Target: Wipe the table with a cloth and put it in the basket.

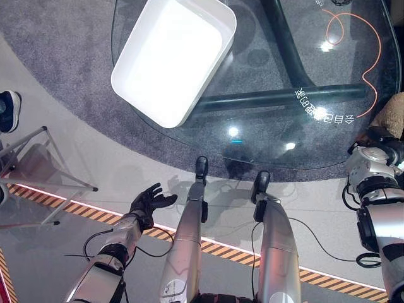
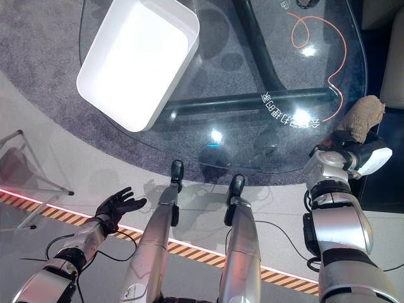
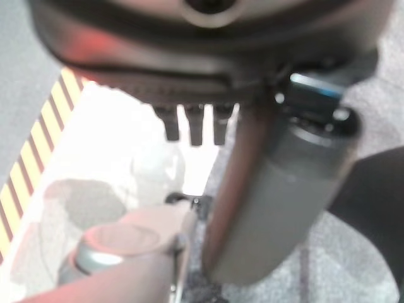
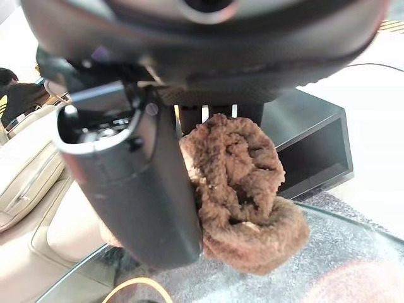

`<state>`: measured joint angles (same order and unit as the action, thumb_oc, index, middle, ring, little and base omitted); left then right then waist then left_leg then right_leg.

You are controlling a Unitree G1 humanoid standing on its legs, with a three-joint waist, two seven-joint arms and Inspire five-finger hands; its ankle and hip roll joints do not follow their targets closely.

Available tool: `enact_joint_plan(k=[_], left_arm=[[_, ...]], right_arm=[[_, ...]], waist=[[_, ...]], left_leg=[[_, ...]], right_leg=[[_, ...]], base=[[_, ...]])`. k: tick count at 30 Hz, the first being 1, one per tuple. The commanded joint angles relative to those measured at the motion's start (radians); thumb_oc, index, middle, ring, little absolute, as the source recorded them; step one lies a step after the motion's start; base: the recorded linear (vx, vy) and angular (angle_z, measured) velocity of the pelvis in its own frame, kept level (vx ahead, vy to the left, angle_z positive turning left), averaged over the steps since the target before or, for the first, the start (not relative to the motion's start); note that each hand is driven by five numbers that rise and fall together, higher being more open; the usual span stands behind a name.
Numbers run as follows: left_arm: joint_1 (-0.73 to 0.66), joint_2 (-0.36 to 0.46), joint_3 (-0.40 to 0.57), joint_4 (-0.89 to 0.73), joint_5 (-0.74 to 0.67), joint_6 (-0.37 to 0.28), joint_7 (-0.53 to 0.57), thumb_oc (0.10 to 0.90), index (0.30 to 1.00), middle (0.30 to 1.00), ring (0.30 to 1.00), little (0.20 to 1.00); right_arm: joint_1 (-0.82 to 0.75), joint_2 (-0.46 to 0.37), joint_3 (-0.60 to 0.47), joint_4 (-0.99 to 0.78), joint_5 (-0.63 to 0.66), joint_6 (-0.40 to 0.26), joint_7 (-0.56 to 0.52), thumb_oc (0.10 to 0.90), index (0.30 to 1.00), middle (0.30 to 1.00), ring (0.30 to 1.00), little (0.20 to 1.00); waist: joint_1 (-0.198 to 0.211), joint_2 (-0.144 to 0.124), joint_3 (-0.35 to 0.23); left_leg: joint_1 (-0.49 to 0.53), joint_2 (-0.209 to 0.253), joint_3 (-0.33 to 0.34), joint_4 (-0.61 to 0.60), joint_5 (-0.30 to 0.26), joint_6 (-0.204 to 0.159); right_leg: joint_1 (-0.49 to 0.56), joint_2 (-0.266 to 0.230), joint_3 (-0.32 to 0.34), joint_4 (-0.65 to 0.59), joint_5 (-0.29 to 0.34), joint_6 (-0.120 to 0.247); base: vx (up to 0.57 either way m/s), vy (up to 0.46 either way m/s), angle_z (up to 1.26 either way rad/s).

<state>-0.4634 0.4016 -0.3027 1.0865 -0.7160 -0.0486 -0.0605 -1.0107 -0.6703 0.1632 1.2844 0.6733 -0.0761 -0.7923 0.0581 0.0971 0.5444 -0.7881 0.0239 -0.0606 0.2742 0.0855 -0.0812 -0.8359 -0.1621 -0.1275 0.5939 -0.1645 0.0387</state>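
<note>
While the right robot hand [image 4: 189, 208] gripped the brown cloth [image 4: 243, 189] at right of frame

It looked soft, light, bunched; left robot hand [image 1: 150, 201] hung open, lower left; basket [image 1: 218, 19] upper left on the glass surface [image 1: 303, 69]

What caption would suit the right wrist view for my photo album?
The robot's dark right hand clutches a fluffy brown cloth just above the round glass table.

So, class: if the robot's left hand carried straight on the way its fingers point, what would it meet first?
The open left hand points out over the grey floor beside the glass table. Its way looks free; the table edge may come first, though depth is unclear.
</note>
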Motion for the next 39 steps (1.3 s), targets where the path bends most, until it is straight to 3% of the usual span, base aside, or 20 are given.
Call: enact_joint_plan(k=[1,12,15,20,22,26,30,39], left_arm=[[0.022,0.023,0.022,0.068,-0.041,0.002,-0.003,0.800,0.900,0.900,0.900,0.900],[0.035,0.010,0.021,0.045,-0.037,-0.005,-0.002,0.800,0.900,0.900,0.900,0.900],[0.050,0.005,0.023,0.026,-0.035,-0.004,0.005,0.800,0.900,0.900,0.900,0.900],[0.060,-0.003,0.026,0.016,-0.027,-0.011,0.009,0.800,0.900,0.900,0.900,0.900],[0.067,-0.004,0.033,0.006,-0.017,-0.009,0.009,0.800,0.900,0.900,0.900,0.900],[0.072,-0.011,0.033,-0.010,-0.012,-0.010,0.014,0.800,0.900,0.900,0.900,0.900],[0.073,-0.012,0.032,-0.012,-0.011,-0.011,0.015,0.800,0.900,0.900,0.900,0.900],[0.079,0.002,0.063,-0.044,-0.021,-0.014,0.034,0.800,0.900,0.900,0.900,0.900]], right_arm=[[-0.033,-0.099,0.082,-0.071,-0.168,-0.105,0.014,0.100,0.300,0.300,0.300,0.200],[-0.098,-0.057,0.230,-0.246,-0.344,-0.049,0.093,0.100,0.300,0.300,0.300,0.200],[-0.111,-0.043,0.300,-0.348,-0.412,0.018,0.142,0.100,0.300,0.300,0.300,0.200],[-0.111,-0.028,0.356,-0.429,-0.451,0.061,0.216,0.100,0.300,0.300,0.300,0.200],[-0.106,-0.017,0.398,-0.481,-0.523,0.076,0.295,0.100,0.300,0.300,0.300,0.200],[-0.104,-0.008,0.465,-0.547,-0.583,0.067,0.383,0.100,0.300,0.300,0.300,0.200],[-0.101,-0.005,0.475,-0.563,-0.584,0.070,0.401,0.100,0.300,0.300,0.300,0.200],[-0.032,0.025,0.588,-0.817,-0.640,0.063,0.700,0.100,0.300,0.300,0.300,0.200]], waist=[[0.008,-0.006,-0.024],[0.014,-0.005,-0.024],[0.017,-0.006,-0.024],[0.020,-0.010,-0.024],[0.022,-0.013,-0.024],[0.025,-0.014,-0.024],[0.026,-0.014,-0.024],[0.024,-0.023,-0.024]], left_leg=[[0.014,-0.048,0.054,0.127,-0.109,0.063],[0.020,-0.056,0.052,0.112,-0.101,0.059],[0.028,-0.059,0.054,0.100,-0.095,0.058],[0.028,-0.061,0.055,0.098,-0.093,0.057],[0.032,-0.063,0.056,0.095,-0.091,0.056],[0.033,-0.063,0.059,0.092,-0.086,0.054],[0.036,-0.064,0.060,0.091,-0.085,0.054],[0.047,-0.065,0.064,0.072,-0.069,0.048]], right_leg=[[0.020,0.057,-0.025,-0.130,0.128,0.024],[0.026,0.057,-0.029,-0.143,0.125,0.019],[0.036,0.061,-0.033,-0.152,0.122,0.014],[0.039,0.061,-0.039,-0.155,0.118,0.010],[0.044,0.063,-0.042,-0.157,0.117,0.008],[0.049,0.062,-0.047,-0.160,0.114,0.004],[0.052,0.062,-0.048,-0.161,0.113,0.004],[0.064,0.065,-0.053,-0.169,0.107,0.004]], base=[[0.00,0.000,0.00],[0.00,0.004,-0.01],[0.00,0.011,-0.01],[0.00,0.000,0.00],[0.00,0.000,0.00],[0.00,0.000,0.00],[0.00,0.000,0.00],[0.00,0.000,0.00]])
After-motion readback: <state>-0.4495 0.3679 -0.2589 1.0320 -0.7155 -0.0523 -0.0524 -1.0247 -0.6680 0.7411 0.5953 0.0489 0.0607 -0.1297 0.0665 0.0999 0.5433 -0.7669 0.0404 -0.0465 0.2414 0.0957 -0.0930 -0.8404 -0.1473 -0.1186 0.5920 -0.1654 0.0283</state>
